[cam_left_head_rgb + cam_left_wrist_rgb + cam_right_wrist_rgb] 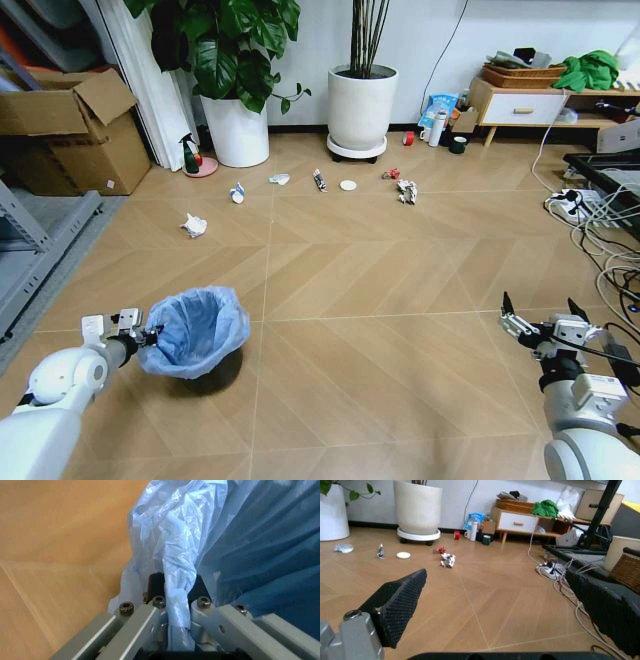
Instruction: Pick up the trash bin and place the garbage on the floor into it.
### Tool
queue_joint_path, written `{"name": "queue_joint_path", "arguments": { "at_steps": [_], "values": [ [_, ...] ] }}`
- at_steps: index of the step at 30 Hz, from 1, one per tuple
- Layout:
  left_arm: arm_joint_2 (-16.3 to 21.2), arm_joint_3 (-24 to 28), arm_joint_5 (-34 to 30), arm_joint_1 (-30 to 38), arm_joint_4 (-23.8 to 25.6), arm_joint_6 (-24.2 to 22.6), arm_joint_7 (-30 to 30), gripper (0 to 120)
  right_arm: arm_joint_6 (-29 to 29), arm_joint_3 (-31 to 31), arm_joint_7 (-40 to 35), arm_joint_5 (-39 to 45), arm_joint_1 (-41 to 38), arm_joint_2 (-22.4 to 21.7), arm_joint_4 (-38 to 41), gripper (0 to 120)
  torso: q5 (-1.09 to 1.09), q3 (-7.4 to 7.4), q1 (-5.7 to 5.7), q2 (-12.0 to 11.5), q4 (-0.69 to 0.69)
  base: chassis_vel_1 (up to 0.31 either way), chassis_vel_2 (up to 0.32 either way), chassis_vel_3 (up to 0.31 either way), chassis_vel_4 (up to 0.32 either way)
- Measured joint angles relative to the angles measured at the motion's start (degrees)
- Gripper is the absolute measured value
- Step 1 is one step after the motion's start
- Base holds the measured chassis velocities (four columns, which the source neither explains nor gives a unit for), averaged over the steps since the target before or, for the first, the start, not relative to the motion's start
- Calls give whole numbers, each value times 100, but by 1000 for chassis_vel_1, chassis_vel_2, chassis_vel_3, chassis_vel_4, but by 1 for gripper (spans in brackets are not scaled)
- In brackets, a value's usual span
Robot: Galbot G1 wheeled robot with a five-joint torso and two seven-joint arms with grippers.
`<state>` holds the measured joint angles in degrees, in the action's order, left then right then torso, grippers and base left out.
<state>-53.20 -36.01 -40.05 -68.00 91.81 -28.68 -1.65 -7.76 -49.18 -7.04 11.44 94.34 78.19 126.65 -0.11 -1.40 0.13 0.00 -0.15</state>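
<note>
Trash bin (196,331) pinched by left tool (150,333), right tool (545,309) spread, garbage (194,226) near plant pots (362,108).

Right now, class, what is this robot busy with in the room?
The left gripper is shut on the rim of the trash bin, pinching its blue bag liner between the fingers. The right gripper hangs open over bare floor to the right. The garbage lies scattered farther ahead near the plant pots: a paper wad, a white disc, a red wrapper. None is in the bin yet.
</note>
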Motion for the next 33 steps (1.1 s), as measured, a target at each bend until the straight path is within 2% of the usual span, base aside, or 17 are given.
{"name": "queue_joint_path", "arguments": {
  "at_steps": [3, 4, 7, 8, 11, 14, 15, 19, 25, 33],
  "values": [
    [-265, -216, 253, -277, 409, 728, 223, 0, -41, 17, -1, 7, -10, 9, 63, 100, 0, 0, 0, 0, 1, 0, 0, 0, 0],
    [-265, -216, 253, -277, 409, 728, 223, 0, -41, 17, -1, 7, -10, 9, 63, 100, 0, 0, 0, 0, 1, 0, 0, 0, 0],
    [-661, -431, 556, -607, 1022, 1143, 590, 0, -46, 39, 19, -9, -3, 24, 139, 100, -1, 0, 0, 0, 0, 0, 0, 0, 0],
    [-661, -431, 556, -607, 1022, 1143, 590, 0, -46, 39, 19, -9, -3, 24, 139, 100, -1, 0, 0, 0, 0, 0, 0, 0, 0],
    [-1040, -675, 981, -866, 1498, 1330, 754, 0, -30, 36, 65, -58, 36, 48, 217, 100, 4, 1, 0, 0, 2, 0, 0, 0, 0],
    [-1177, -719, 1230, -985, 1682, 1333, 735, 0, -23, -35, 89, -138, 103, 87, 279, 100, -3, 1, 0, 0, 2, 0, 0, 0, 0],
    [-1227, -750, 1369, -1066, 1773, 1322, 686, 0, -23, -78, 98, -172, 131, 108, 307, 100, -2, 1, 0, 0, -2, 0, 0, 0, 0],
    [-1336, -905, 1621, -1414, 2032, 1220, 542, 0, -29, -134, 113, -268, 137, 136, 343, 100, -1, 1, 0, 1, 1, 0, 0, 0, 0],
    [-1424, -1127, 1844, -1731, 2169, 1213, 319, 0, -24, -113, 128, -408, 141, 196, 320, 100, 1, 1, 0, 1, 1, 0, 0, 0, 0],
    [-1515, -1145, 2080, -1884, 2237, 1263, 162, 0, -22, -105, 124, -475, 148, 209, 294, 100, 0, 1, 0, 1, 0, 0, 0, 0, 0]
  ]
}}
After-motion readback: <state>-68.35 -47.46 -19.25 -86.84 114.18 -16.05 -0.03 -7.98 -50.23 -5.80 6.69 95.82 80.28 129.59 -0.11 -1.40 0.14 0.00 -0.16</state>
